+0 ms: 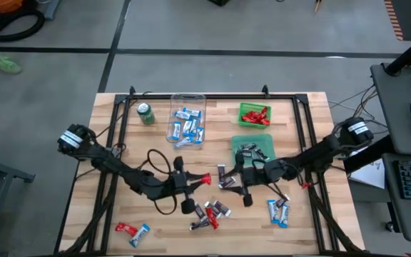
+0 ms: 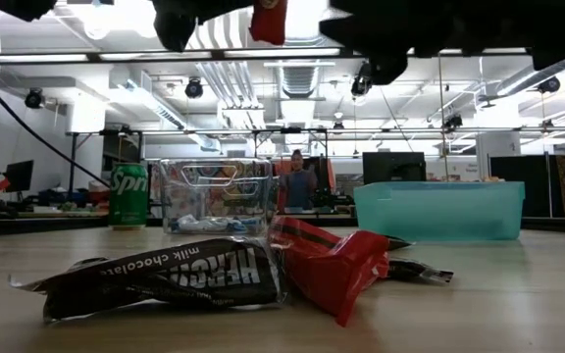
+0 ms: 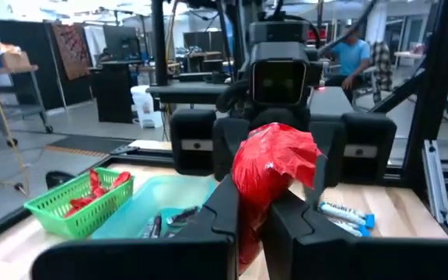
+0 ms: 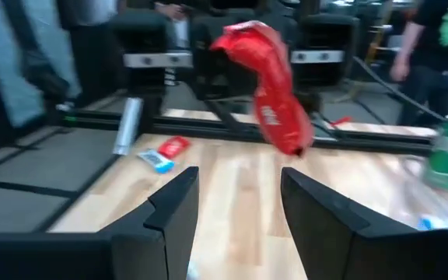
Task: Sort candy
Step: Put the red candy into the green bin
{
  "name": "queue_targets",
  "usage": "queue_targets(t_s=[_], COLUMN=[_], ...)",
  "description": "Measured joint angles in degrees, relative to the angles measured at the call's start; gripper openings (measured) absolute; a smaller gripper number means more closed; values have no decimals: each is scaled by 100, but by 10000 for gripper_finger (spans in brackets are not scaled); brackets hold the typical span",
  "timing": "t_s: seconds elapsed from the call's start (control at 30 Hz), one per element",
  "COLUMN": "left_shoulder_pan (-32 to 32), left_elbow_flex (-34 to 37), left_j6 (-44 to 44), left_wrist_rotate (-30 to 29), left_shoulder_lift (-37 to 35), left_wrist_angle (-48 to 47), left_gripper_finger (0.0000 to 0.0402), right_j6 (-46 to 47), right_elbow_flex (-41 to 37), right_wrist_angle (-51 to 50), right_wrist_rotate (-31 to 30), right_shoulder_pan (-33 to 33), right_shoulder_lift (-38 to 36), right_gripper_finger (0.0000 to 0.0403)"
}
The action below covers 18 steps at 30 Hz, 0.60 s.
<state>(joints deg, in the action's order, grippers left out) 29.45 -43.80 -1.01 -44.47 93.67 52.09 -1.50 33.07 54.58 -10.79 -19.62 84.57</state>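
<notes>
Left end effector [image 1: 204, 179] clamped on red candy [image 3: 274, 167], held above worktop [image 1: 312, 235]. Right end effector [image 1: 228, 178] facing it, fingers spread, holding nothing. Handover likely: right should close on the free wrapper end before left lets go, then carry to green basket [image 1: 254, 116].

Robotics lab: framed wooden bench [image 1: 212, 214], monitors.

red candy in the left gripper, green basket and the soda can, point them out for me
red candy [image 3: 274, 167]: left wrist view, middle of the crumpled wrapper pinched by the left gripper.
green basket [image 1: 254, 115]: high view, on its near rim.
soda can [image 2: 128, 196]: low view, on the green side wall with the lettering.
</notes>
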Motion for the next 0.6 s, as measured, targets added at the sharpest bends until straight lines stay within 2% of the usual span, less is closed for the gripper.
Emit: queue_targets(t_s=[0.47, 0.6], left_shoulder_pan=[-4, -4], left_elbow_flex=[-367, -495], left_j6=[353, 358], left_wrist_rotate=[-5, -16], left_shoulder_lift=[469, 523], left_wrist_angle=[-43, -54], left_gripper_finger=[7, 16], right_j6=[-478, -512], right_elbow_flex=[786, 836], right_wrist_angle=[-320, -452], right_wrist_rotate=[-253, -317], right_shoulder_pan=[12, 13], right_shoulder_lift=[456, 464], right_gripper_finger=[173, 151])
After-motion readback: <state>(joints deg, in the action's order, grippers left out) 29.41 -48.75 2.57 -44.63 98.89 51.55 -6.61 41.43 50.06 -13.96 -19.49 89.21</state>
